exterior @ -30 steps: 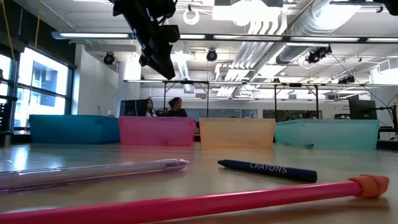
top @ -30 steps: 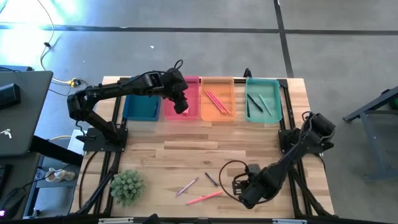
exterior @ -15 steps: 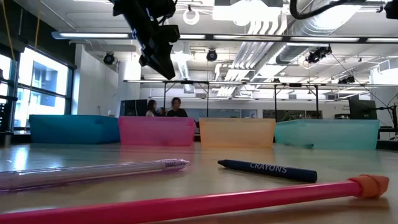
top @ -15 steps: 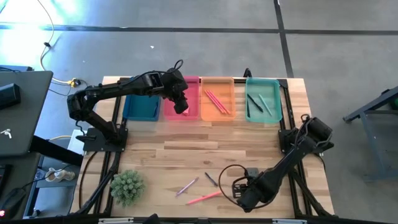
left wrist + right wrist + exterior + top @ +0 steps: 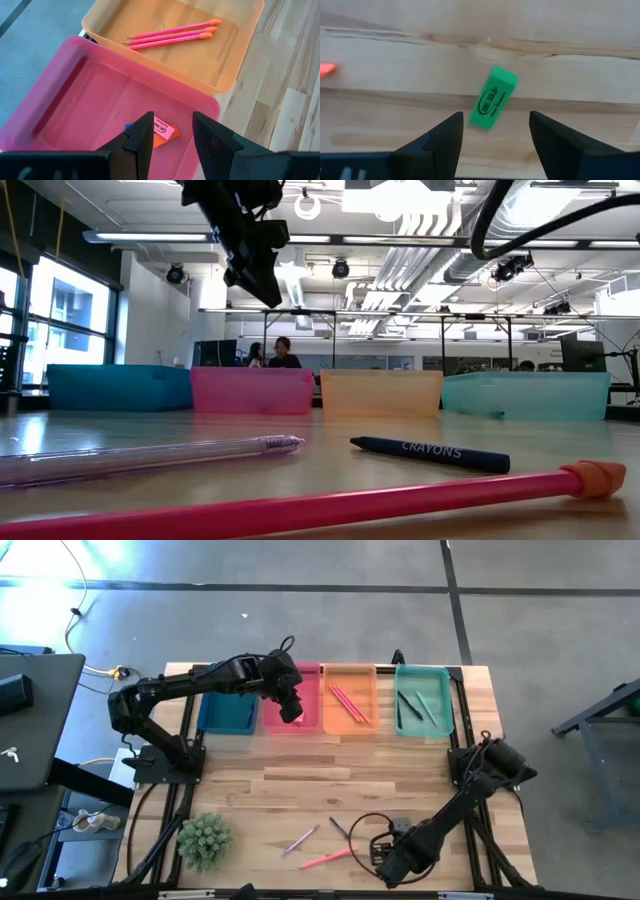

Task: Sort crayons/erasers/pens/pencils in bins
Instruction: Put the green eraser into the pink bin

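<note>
Wood table from above: left gripper [image 5: 291,710] hangs over pink bin [image 5: 309,675], empty; right gripper [image 5: 383,862] low at the near edge. Low view: dark crayon [image 5: 430,452] reads "CRAYONS". Left wrist: fingers apart, erasers [image 5: 163,131] already in the bin. Right wrist: fingers wide around green eraser [image 5: 493,97], print partly readable. Next, prob.: drop, close, grab it.

A small spiky green plant [image 5: 204,840] is seen at the lower left of the wooden table [image 5: 300,772] in the high view. A dark laptop [image 5: 28,720] is seen at the left edge. Two people [image 5: 270,354] are seen far back in the low view.
</note>
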You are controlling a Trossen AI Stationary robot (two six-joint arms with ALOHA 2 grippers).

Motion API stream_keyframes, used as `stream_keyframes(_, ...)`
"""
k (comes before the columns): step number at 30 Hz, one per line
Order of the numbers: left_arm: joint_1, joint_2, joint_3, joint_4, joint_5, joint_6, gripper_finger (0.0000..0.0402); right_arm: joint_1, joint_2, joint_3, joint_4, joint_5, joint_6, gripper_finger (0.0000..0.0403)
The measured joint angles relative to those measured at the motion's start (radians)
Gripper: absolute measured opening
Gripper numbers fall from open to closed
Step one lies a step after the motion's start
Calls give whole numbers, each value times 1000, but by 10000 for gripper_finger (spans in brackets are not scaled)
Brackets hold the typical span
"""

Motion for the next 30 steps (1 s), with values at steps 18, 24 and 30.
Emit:
stream_keyframes(18, 0, 0, 0, 0, 0, 0, 122, 0, 74, 2, 45, 5, 6, 213)
stream_keyframes(24, -1, 0, 0, 0, 0, 0, 122, 4, 76, 3, 48, 9, 2, 159)
stream_keyframes(30, -1, 0, 0, -10, 0, 0, 122, 10, 76, 3, 46, 9, -2, 107)
